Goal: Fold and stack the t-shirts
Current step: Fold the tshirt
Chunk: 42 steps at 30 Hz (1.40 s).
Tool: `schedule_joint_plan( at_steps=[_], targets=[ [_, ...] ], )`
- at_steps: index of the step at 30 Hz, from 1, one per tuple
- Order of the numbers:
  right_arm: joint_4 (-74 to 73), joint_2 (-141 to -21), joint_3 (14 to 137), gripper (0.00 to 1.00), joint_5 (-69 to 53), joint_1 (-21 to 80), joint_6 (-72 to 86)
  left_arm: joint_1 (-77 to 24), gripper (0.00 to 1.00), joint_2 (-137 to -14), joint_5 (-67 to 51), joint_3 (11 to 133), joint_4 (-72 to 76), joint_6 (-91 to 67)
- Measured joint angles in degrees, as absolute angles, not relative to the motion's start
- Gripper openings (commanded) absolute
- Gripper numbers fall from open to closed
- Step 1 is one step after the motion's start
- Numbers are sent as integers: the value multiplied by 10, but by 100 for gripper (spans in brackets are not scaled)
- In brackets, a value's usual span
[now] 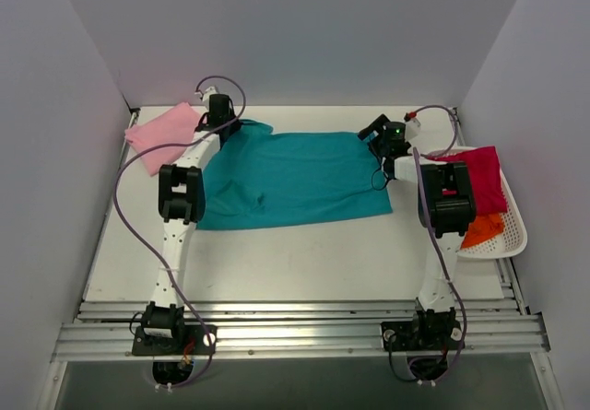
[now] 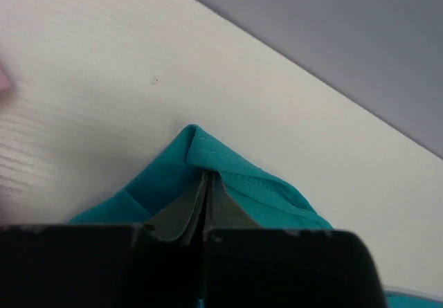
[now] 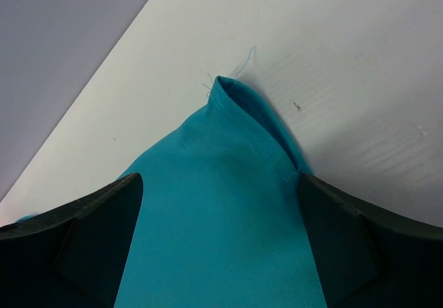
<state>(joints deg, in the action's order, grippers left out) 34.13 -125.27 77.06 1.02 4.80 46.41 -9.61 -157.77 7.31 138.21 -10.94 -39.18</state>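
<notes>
The left gripper (image 2: 205, 196) pinches the teal t-shirt's (image 1: 295, 180) ten-o'clock corner while the right gripper (image 3: 220, 183) gapes wide at two o'clock, so lifting now would likely skew it.

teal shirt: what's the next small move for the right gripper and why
Probably close the right gripper on the teal shirt. Its fingers stand open on either side of one far corner, while the left gripper is shut on the other far corner, so both could then fold it together.

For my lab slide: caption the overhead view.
The left gripper and right gripper at far corners of a spread teal shirt; pink shirt left, basket right.
</notes>
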Motion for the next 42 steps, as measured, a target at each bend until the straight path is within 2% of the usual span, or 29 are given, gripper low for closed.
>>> schedule_joint_plan(
  at_steps=[3, 8, 9, 10, 11, 13, 14, 19, 25, 28, 39, 42],
  targets=[
    [342, -1233, 748, 90, 10, 48, 466, -102, 2, -1544, 82, 1326, -96, -381],
    [341, -1195, 722, 90, 11, 48, 464, -106, 10, -1519, 84, 1294, -94, -367],
    [341, -1186, 717, 90, 12, 48, 462, -105, 18, -1512, 83, 1286, -94, -365],
    [341, -1178, 714, 90, 13, 48, 462, -104, 44, -1501, 83, 1273, -94, -362],
    [341, -1171, 711, 90, 15, 48, 461, -104, 66, -1492, 83, 1265, -94, -357],
    [341, -1160, 708, 91, 17, 48, 460, -103, 100, -1475, 83, 1250, -91, -352],
    [341, -1157, 708, 91, 17, 48, 459, -103, 94, -1467, 84, 1245, -90, -351],
    [344, -1156, 707, 91, 17, 48, 458, -103, 94, -1455, 86, 1265, -84, -347],
    [346, -1157, 707, 91, 17, 48, 458, -103, 94, -1550, 85, 1471, -125, -339],
    [347, -1161, 707, 91, 17, 48, 458, -103, 94, -1590, 85, 1531, -131, -338],
    [361, -1198, 708, 91, 14, 35, 458, -100, 94, -1654, 75, 1545, -149, -343],
    [365, -1202, 708, 91, 10, 30, 461, -100, 99, -1655, 72, 1548, -154, -345]
  ],
)
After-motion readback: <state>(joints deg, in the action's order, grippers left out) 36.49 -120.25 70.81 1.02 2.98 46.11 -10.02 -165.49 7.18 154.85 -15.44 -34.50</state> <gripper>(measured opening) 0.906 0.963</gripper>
